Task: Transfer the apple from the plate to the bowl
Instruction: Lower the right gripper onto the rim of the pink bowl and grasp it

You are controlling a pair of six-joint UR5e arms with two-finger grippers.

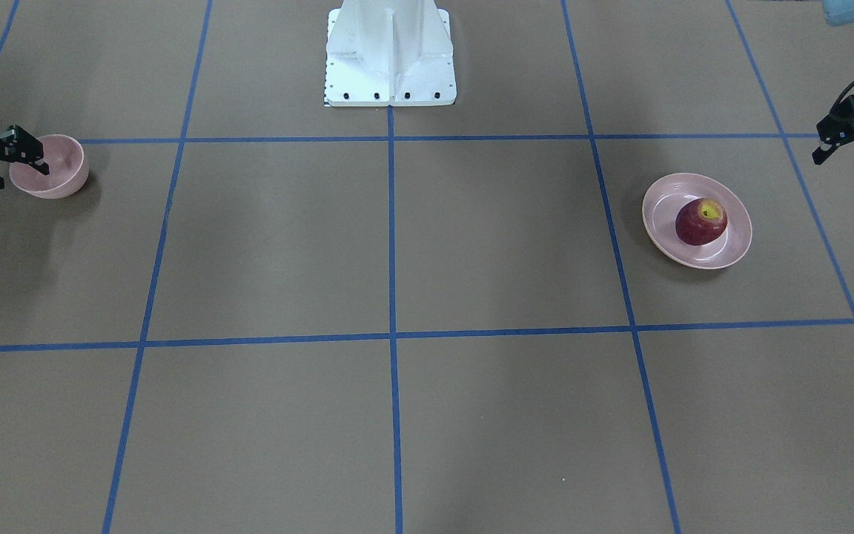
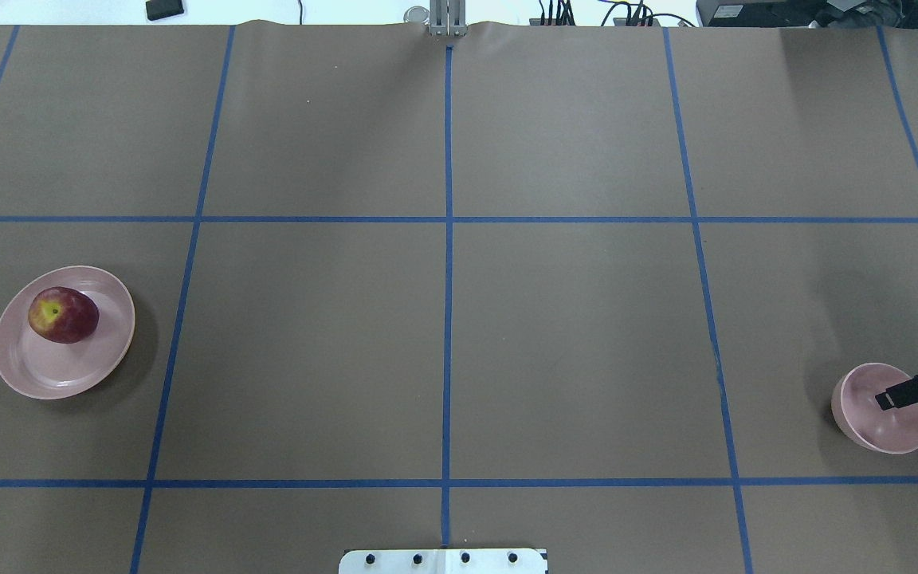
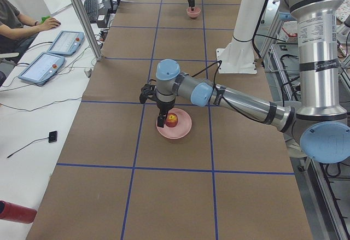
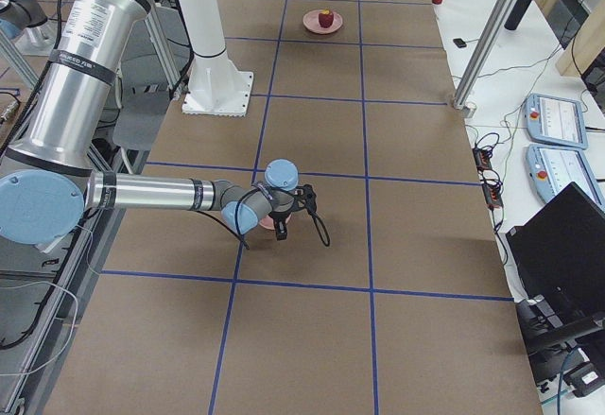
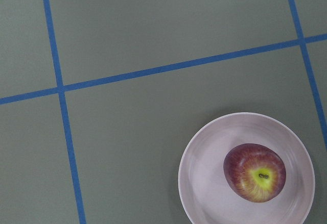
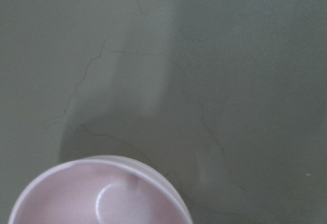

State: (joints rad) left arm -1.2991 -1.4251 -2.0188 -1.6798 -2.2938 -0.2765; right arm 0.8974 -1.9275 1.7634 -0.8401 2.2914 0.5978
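The dark-red apple [image 1: 701,221] sits on the wide pale-pink plate [image 1: 664,194] on the robot's left side; the left wrist view shows both, the apple [image 5: 254,173] stem-up on the plate [image 5: 204,173]. My left gripper [image 1: 853,152] is open and empty, raised beside the plate and apart from it. The small deep pink bowl [image 2: 889,430] stands at the far right and is empty. My right gripper [image 2: 905,351] is open over it, with one finger [image 2: 905,391] reaching above the bowl's inside and the other outside its rim. The bowl's rim [image 6: 76,193] shows in the right wrist view.
The white robot base [image 1: 390,52] stands at the middle of the near edge. Blue tape lines [image 2: 448,319] divide the brown table. An operator [image 3: 11,16], two tablets [image 3: 46,65] and a red bottle [image 3: 16,211] are along the far side bench.
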